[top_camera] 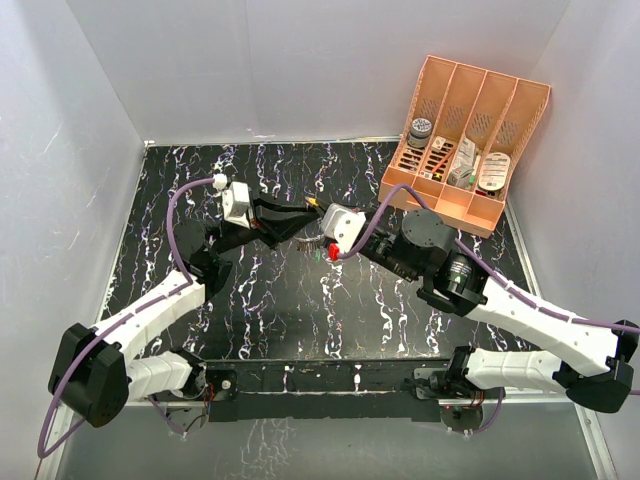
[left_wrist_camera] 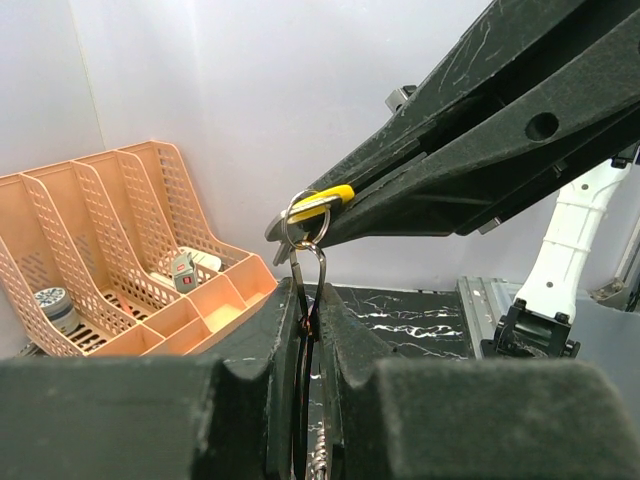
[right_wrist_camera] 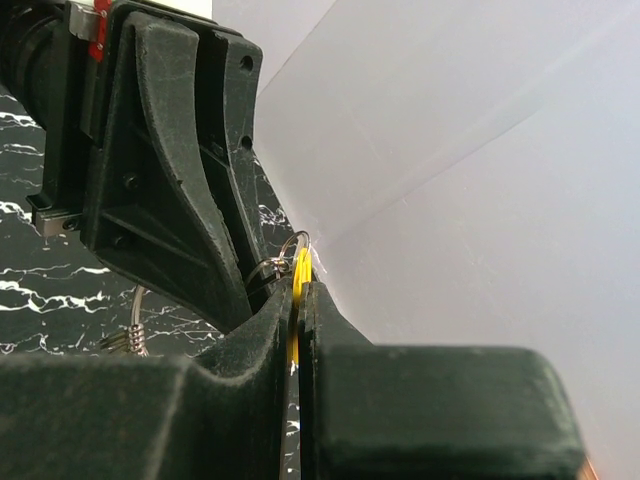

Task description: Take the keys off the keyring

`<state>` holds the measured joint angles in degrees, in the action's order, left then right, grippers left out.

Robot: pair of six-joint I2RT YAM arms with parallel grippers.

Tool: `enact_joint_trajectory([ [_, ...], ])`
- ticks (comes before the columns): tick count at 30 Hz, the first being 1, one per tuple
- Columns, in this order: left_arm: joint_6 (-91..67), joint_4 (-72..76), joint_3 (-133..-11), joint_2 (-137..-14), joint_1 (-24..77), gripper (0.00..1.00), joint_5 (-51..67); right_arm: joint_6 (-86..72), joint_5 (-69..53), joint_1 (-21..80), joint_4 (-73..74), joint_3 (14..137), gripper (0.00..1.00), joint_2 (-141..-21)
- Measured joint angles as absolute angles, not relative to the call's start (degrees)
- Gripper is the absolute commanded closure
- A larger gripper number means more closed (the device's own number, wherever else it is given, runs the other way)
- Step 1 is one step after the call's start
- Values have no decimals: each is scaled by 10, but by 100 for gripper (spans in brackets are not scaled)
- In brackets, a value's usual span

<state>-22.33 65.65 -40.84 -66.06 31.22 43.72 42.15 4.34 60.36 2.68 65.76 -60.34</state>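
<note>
My left gripper (top_camera: 301,213) and right gripper (top_camera: 319,207) meet tip to tip above the table's far middle. In the left wrist view my left gripper (left_wrist_camera: 310,302) is shut on the keyring (left_wrist_camera: 308,272), a thin wire loop seen edge-on that rises from between its pads. A small silver ring (left_wrist_camera: 299,228) links that loop to the yellow-orange key (left_wrist_camera: 326,196), which sits between the right gripper's black fingers (left_wrist_camera: 470,150). In the right wrist view my right gripper (right_wrist_camera: 298,292) is shut on the yellow-orange key (right_wrist_camera: 299,275). The green key is hidden.
An orange slotted organizer (top_camera: 520,110) with small items stands at the back right, also in the left wrist view (left_wrist_camera: 225,250). A short silver chain (right_wrist_camera: 133,338) hangs below the left gripper. White walls enclose the black marbled table (top_camera: 300,320).
</note>
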Motion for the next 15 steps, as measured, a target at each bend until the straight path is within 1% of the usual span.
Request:
enact_joint_trajectory([
  [15,-203,630,-421,-644,312,100,457,436,70,604,24,646,100,-589],
])
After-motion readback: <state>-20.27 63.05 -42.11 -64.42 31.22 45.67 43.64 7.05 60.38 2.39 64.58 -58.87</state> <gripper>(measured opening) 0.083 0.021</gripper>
